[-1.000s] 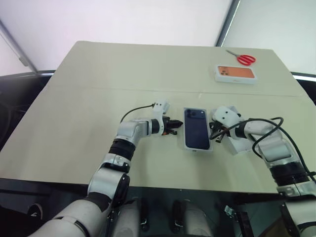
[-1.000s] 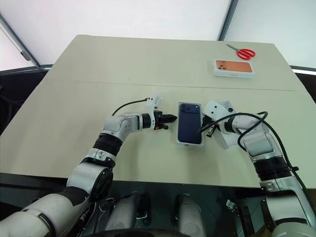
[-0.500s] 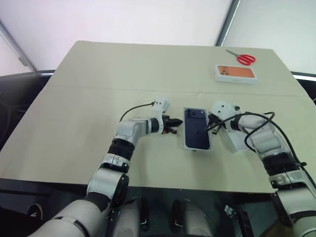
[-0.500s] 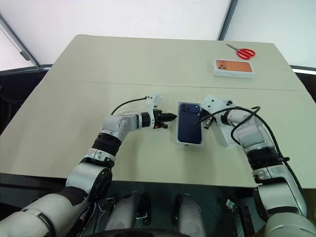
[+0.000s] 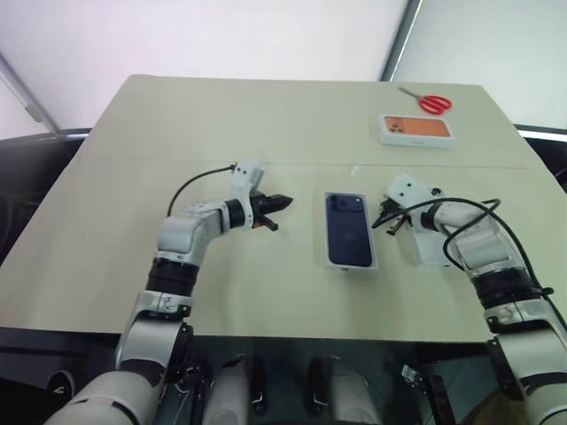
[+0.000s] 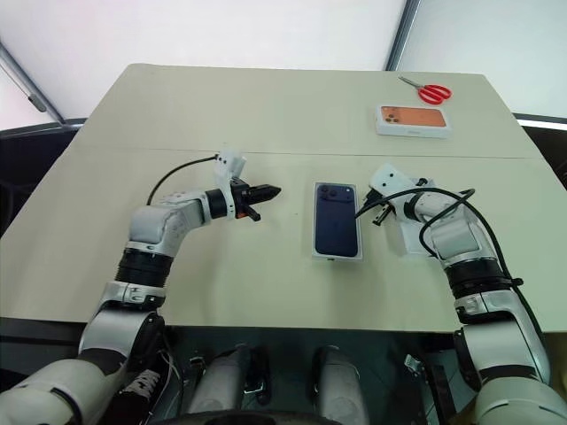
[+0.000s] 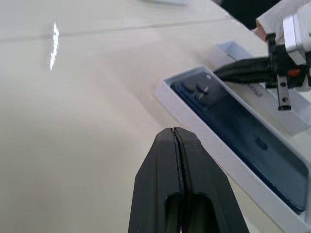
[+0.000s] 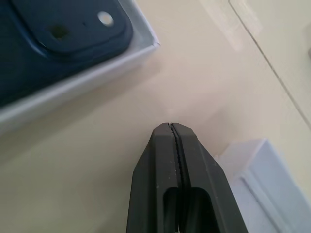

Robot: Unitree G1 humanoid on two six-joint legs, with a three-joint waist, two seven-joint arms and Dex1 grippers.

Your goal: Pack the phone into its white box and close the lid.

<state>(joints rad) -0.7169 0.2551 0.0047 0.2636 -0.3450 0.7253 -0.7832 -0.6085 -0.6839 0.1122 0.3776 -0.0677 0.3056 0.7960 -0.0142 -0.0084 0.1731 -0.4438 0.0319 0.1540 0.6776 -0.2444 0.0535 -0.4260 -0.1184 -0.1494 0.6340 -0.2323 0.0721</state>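
The dark navy phone [image 5: 348, 230] lies back up, camera bump at the far end, inside the shallow white box [image 5: 351, 266] in the middle of the table. My left gripper [image 5: 282, 202] hovers shut and empty to the left of the box, with a clear gap between them. On the other side, my right gripper [image 6: 359, 215] is shut and empty, its tip just off the box's right edge near the camera bump [image 8: 58, 29]. The white lid [image 5: 436, 251] lies on the table under my right forearm.
A box printed with an orange phone [image 5: 416, 129] and red-handled scissors [image 5: 423, 102] sit at the far right of the table. Black cables loop off both wrists. The table's front edge runs close below the white box.
My left gripper has drawn away from the box, to the left and a little up. The right gripper stays by the box's right side.
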